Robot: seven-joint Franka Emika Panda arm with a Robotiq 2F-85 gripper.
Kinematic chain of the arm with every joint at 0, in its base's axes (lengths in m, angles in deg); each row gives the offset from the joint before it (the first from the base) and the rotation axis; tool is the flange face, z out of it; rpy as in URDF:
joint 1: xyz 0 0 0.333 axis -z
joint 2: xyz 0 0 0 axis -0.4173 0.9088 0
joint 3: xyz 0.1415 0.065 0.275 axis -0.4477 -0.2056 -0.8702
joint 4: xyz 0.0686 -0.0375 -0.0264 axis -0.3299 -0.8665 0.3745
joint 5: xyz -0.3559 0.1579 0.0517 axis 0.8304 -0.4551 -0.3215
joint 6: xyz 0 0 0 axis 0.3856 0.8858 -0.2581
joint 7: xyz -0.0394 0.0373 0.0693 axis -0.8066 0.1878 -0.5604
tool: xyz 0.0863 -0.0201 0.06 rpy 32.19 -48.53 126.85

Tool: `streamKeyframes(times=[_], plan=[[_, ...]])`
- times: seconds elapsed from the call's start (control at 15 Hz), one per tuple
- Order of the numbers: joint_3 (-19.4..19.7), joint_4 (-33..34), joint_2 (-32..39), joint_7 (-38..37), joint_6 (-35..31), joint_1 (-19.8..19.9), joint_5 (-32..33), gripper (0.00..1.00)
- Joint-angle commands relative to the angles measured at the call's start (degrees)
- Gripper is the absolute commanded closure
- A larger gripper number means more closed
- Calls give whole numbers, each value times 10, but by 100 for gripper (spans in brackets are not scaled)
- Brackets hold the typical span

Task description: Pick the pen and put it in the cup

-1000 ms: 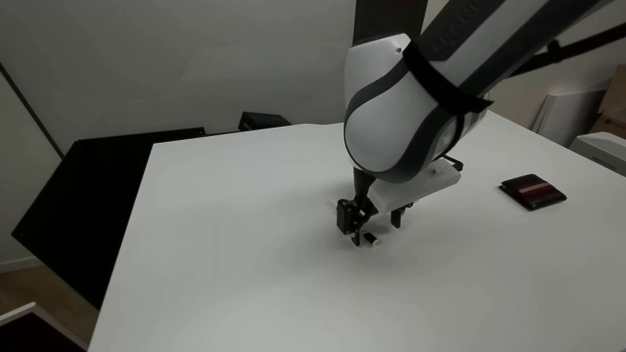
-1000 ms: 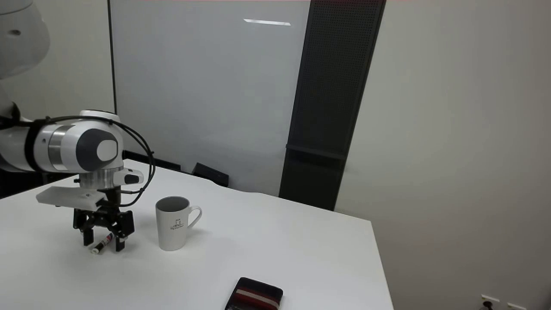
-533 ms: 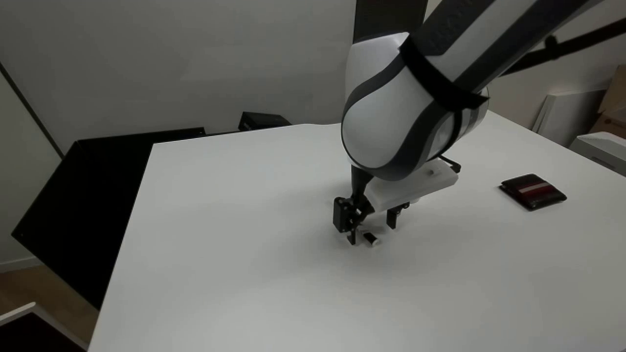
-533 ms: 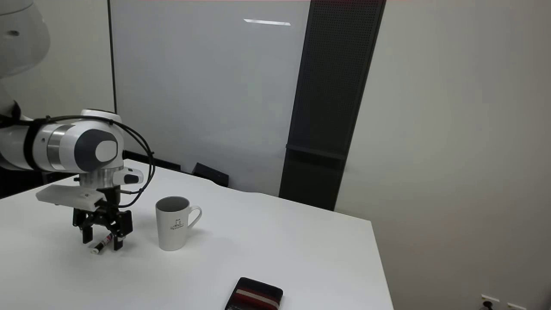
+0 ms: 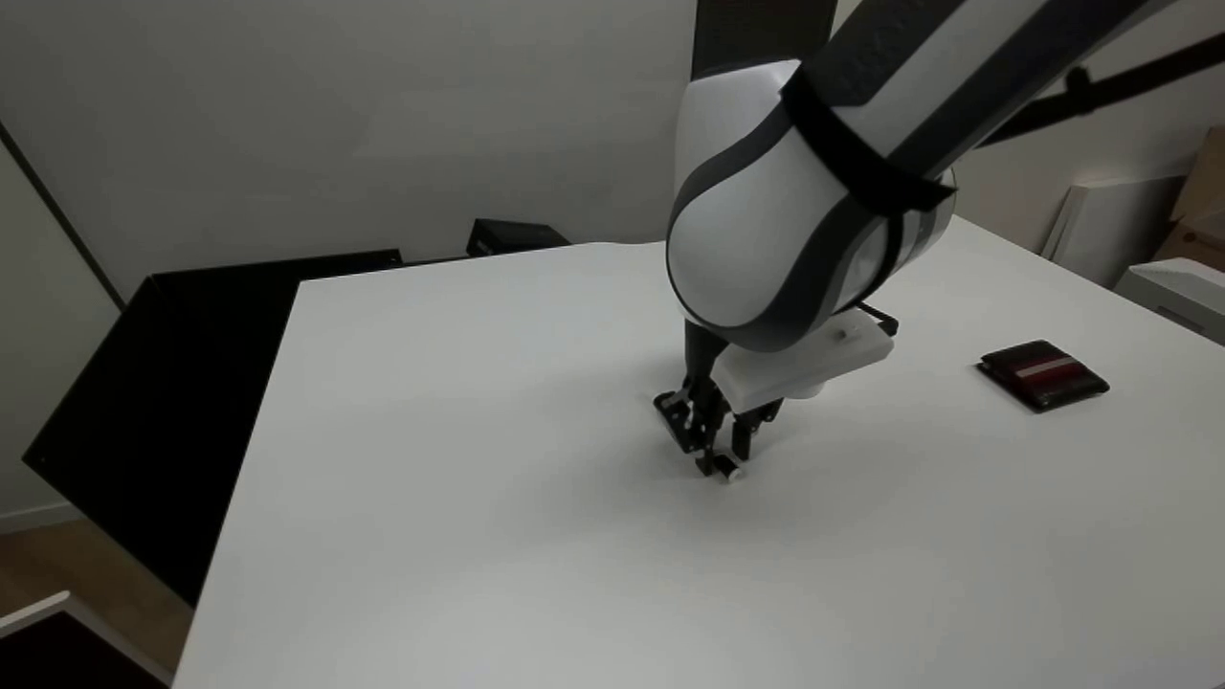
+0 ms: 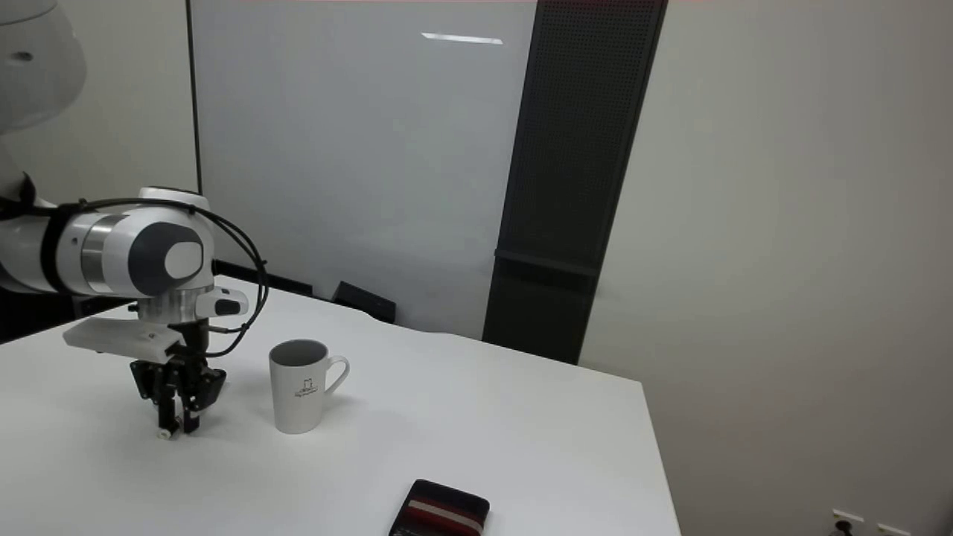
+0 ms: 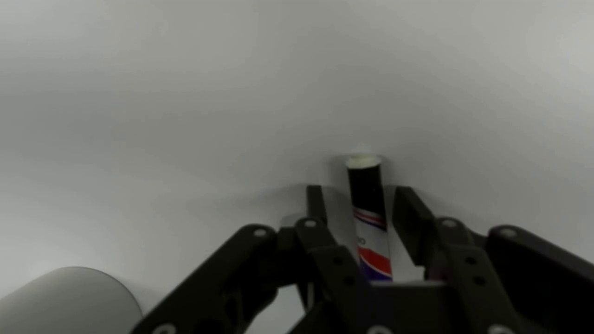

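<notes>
The pen [image 7: 367,192], black with a pale end and a white, red and blue label, lies on the table between the fingers of my gripper [image 7: 359,189]. In the wrist view a narrow gap shows on each side of it, so the half-narrowed jaws stand open around it without touching. Only the pen's pale end [image 6: 164,433] shows past the gripper [image 6: 179,427] in an exterior view; its far part is hidden by the fingers. The cup [image 6: 296,394], a white mug with a handle and a small print, stands upright beside the gripper. Its grey-white side [image 7: 76,304] fills the wrist view's lower left corner.
A dark wallet with red and pale stripes [image 5: 1043,375] lies flat on the white table [image 5: 431,478], away from the gripper. A black box [image 6: 365,301] sits by the table's back edge, near the wall. Cables [image 6: 249,246] loop off the arm toward the cup's side.
The gripper's fingers have moved in toward each other on either side of the pen, from wide apart to a narrow gap. The arm has shifted only slightly. Pen, cup and wallet stay in place.
</notes>
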Motion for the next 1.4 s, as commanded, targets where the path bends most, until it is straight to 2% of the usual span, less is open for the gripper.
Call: streamKeyframes(times=[0.0, 0.2, 0.27, 0.6, 1.0, 1.33], plan=[[-3, 3, 1, 3, 3, 8, -4, 79], [-2, 6, -1, 5, 10, 11, -4, 96], [0, 9, -1, 4, 13, 11, -2, 93], [19, 36, -9, -5, 45, 6, 16, 93], [20, 128, -26, -55, 209, 29, -33, 93], [21, 160, -64, -75, 258, 51, -53, 93]])
